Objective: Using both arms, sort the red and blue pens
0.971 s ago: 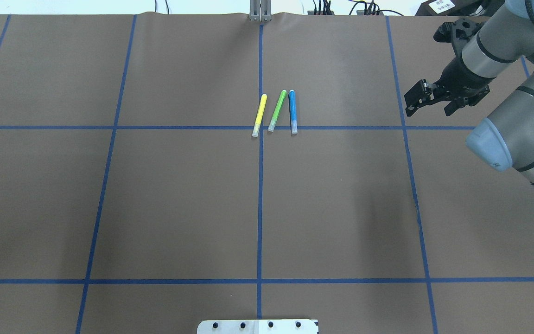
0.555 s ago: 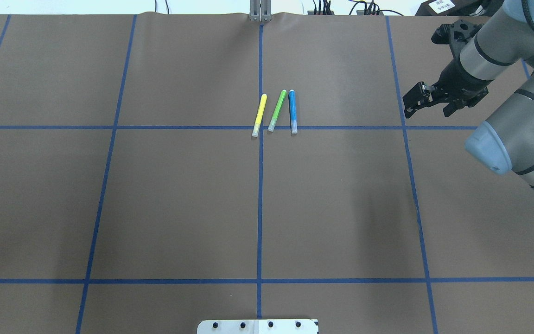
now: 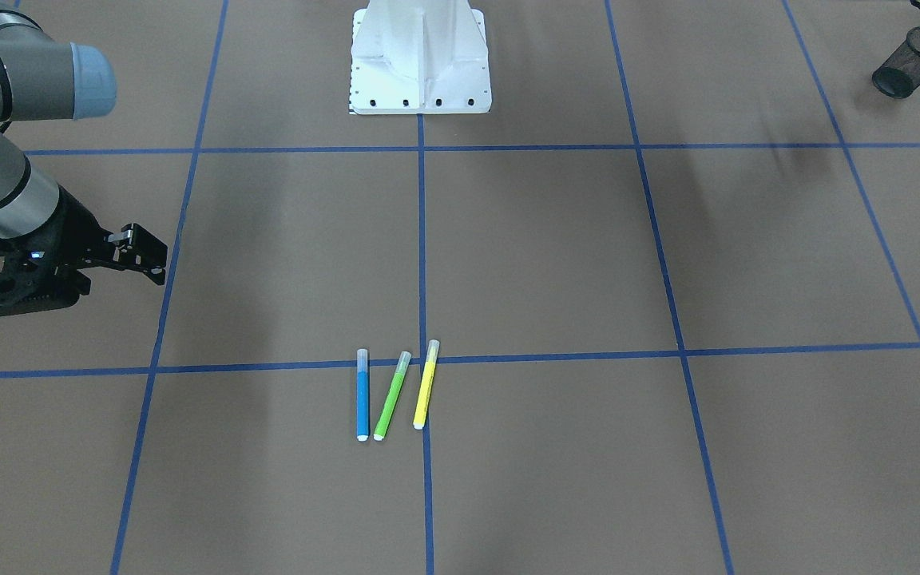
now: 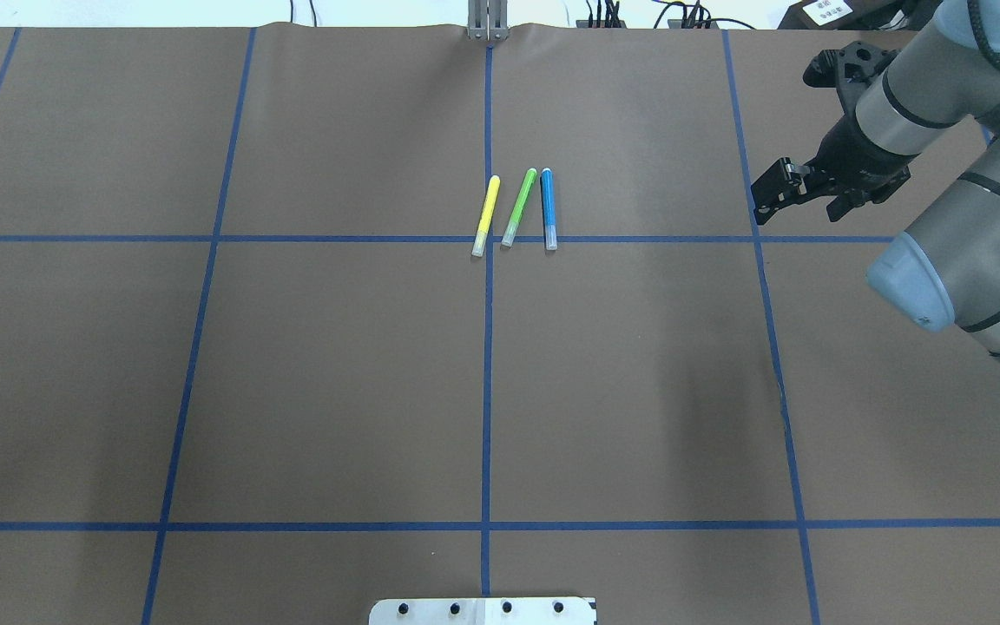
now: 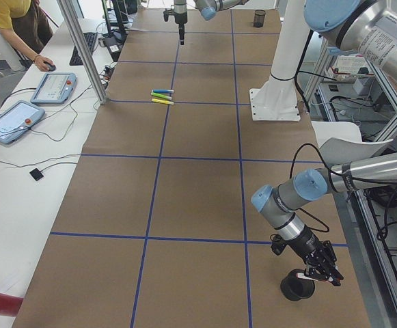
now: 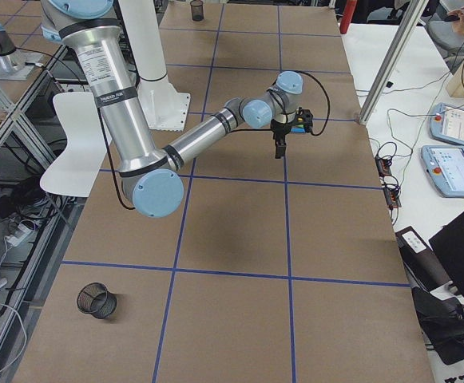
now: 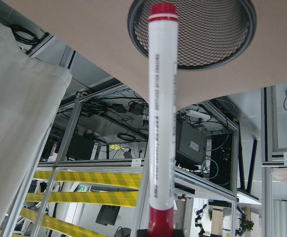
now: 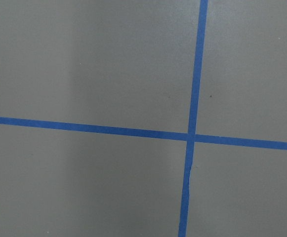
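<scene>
The left end effector [image 5: 326,271] pinches the red pen [image 7: 162,118] by its end above a mesh cup [image 7: 232,44] near the left corner of the surface [image 4: 335,391] on the robot's side. The blue pen [image 4: 547,208] lies mid-surface toward the far edge, just beside a green highlighter [image 4: 519,207] and a yellow highlighter [image 4: 486,215]. The right end effector [image 4: 767,187] hovers well apart toward the right edge, fingers spread.

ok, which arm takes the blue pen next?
Right. The right pincer hangs open and empty, nearest the blue pen; the left pincer holds the red pen over the mesh cup, far off.
</scene>
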